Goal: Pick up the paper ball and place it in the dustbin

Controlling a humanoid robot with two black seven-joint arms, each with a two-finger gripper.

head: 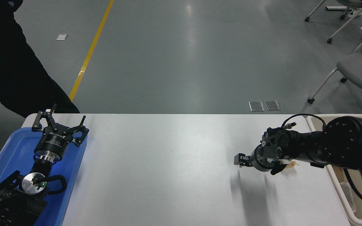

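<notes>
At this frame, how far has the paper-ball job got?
Nothing is binned yet. In hand: the right gripper is down at the table beside the paper ball, mostly hiding it; its jaws are still open. Left: gripping the ball, lifting it and dropping it into the dustbin. The left gripper sits parked over the blue tray.

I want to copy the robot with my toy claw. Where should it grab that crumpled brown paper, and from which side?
Probably from straight above, squeezing the paper ball across its lumpy middle. It's a soft wad lying loose on the white table, with no handle or edge to hook. The right claw is already low beside it, hiding most of the paper, so its exact shape can't be seen.
</notes>
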